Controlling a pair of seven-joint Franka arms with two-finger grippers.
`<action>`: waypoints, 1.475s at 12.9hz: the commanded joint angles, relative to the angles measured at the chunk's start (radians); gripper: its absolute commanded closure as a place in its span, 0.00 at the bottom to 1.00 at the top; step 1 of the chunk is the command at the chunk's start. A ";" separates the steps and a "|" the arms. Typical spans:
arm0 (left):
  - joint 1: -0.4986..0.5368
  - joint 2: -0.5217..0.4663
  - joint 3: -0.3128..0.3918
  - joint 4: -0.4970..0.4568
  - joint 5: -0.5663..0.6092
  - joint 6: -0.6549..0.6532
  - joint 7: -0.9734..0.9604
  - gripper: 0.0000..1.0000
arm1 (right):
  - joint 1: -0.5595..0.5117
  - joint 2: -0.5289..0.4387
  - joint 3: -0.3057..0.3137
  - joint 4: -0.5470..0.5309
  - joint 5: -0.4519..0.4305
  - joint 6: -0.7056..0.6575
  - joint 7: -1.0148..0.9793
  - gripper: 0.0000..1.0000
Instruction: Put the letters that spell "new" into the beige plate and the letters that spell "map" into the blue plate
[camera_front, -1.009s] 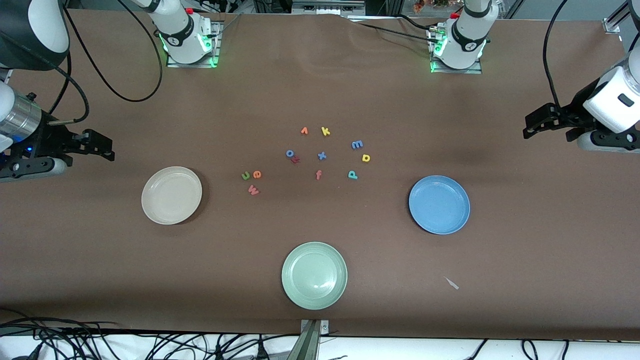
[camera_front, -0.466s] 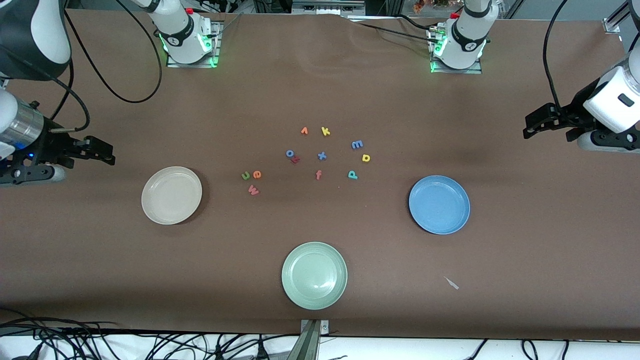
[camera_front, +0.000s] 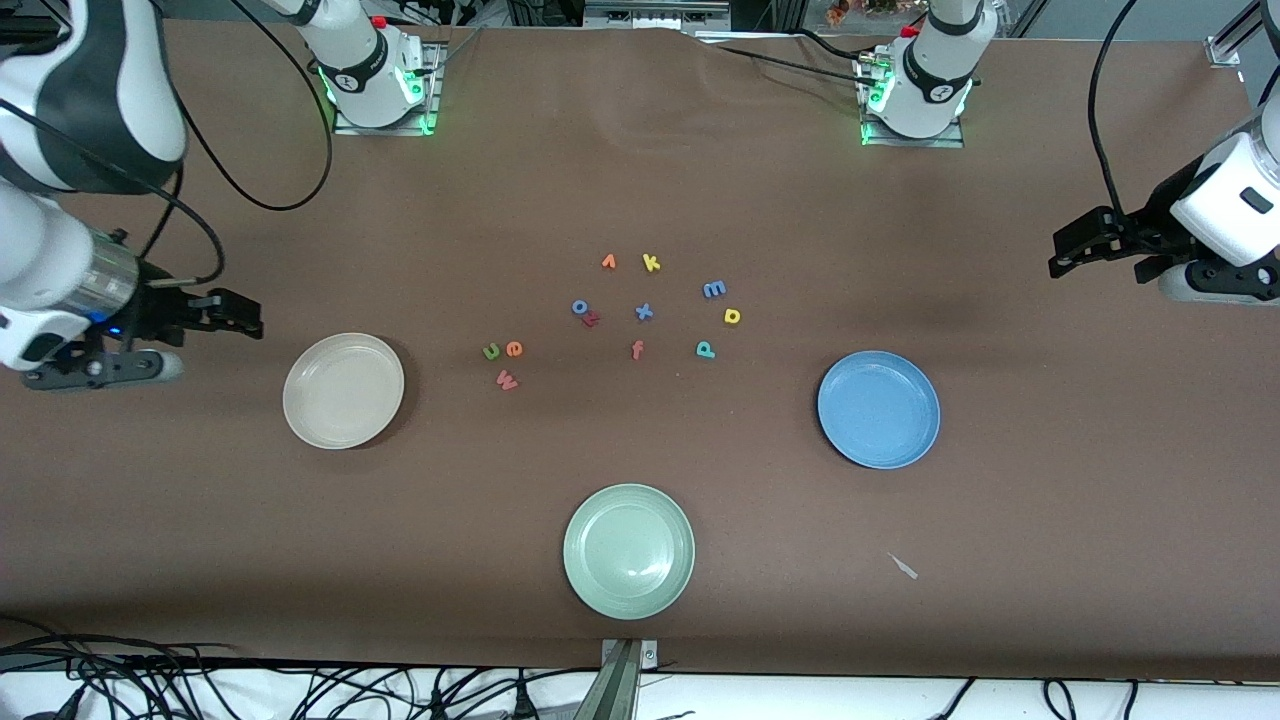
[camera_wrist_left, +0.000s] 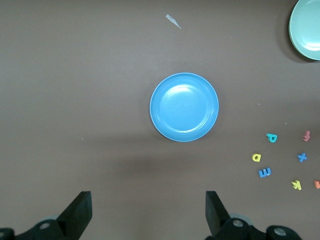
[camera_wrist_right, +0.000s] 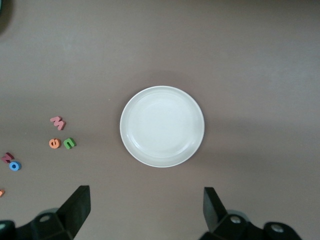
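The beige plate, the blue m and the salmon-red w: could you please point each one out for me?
beige plate (camera_front: 303, 425): front view, on its rim.
blue m (camera_front: 714, 289): front view, on the letter's middle.
salmon-red w (camera_front: 507, 380): front view, on the letter's middle.

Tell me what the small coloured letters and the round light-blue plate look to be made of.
The small coloured letters, such as the orange e and teal p, look like matte foam or soft rubber: flat colour, no glints, though it stays uncertain. The round light-blue plate looks like smooth moulded plastic or glazed ceramic with a semi-gloss finish: soft highlights inside its rim.
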 joint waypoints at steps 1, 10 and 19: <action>0.005 0.011 0.001 0.030 -0.020 -0.015 0.002 0.00 | 0.060 0.045 0.000 0.009 0.008 0.035 0.083 0.00; -0.080 0.158 -0.016 0.067 -0.018 -0.009 0.014 0.00 | 0.220 0.159 0.000 0.000 0.059 0.160 0.306 0.00; -0.213 0.382 -0.016 0.098 -0.026 0.057 -0.003 0.00 | 0.221 0.090 0.086 -0.442 0.059 0.622 0.513 0.00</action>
